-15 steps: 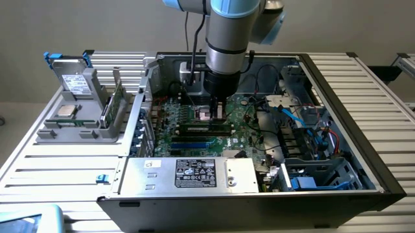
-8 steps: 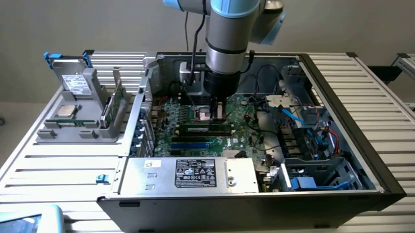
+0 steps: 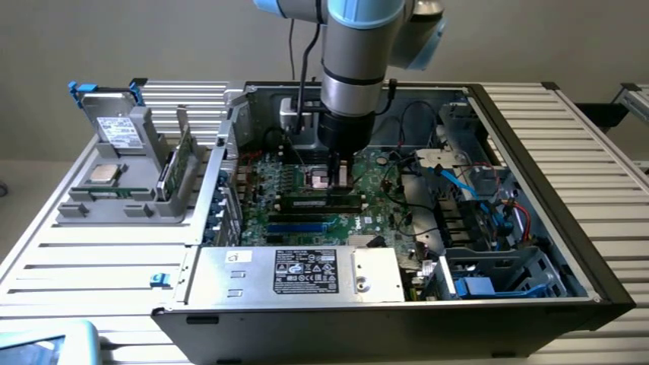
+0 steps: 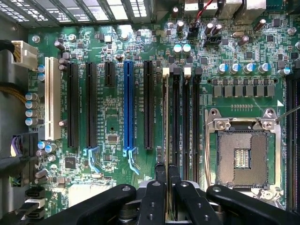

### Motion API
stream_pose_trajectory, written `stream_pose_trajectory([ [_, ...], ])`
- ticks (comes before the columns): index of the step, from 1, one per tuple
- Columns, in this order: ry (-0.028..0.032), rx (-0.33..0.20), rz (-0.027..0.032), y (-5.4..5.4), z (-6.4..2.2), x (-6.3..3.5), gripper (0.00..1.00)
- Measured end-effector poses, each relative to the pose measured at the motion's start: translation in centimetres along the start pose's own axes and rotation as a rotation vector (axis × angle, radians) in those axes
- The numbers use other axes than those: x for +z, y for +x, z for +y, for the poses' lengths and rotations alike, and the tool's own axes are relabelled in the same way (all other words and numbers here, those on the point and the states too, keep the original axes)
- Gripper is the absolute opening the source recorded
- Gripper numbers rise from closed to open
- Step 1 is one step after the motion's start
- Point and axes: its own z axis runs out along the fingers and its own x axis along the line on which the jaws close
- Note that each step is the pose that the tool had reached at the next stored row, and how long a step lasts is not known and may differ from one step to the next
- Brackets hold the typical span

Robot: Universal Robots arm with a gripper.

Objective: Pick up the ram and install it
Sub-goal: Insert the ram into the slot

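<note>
The fingers point(image 4: 159, 187) are pinched together on the thin top edge of the ram point(image 4: 165, 122), which stands edge-on along the memory slot nearest the last black expansion slot point(image 4: 148, 108), about mid-way across the motherboard point(image 4: 112, 112) inside the open computer case point(image 3: 583, 228). The empty slots point(image 4: 176, 122) and the bare processor socket point(image 4: 243, 154) lie on its other side. Whether its lower edge is already seated cannot be told. Doing this step well likely means holding the stick upright and parallel to the slot, matching its notch, checking that the white clip point(image 4: 165, 72) stands open, and pressing straight down evenly, never rocking sideways.
</note>
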Motion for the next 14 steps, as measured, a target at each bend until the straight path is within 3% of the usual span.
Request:
stream_pose_trajectory([
  [14,0.0016,0.0,-0.0001,-0.01,0.17,0.09,0.14],
])
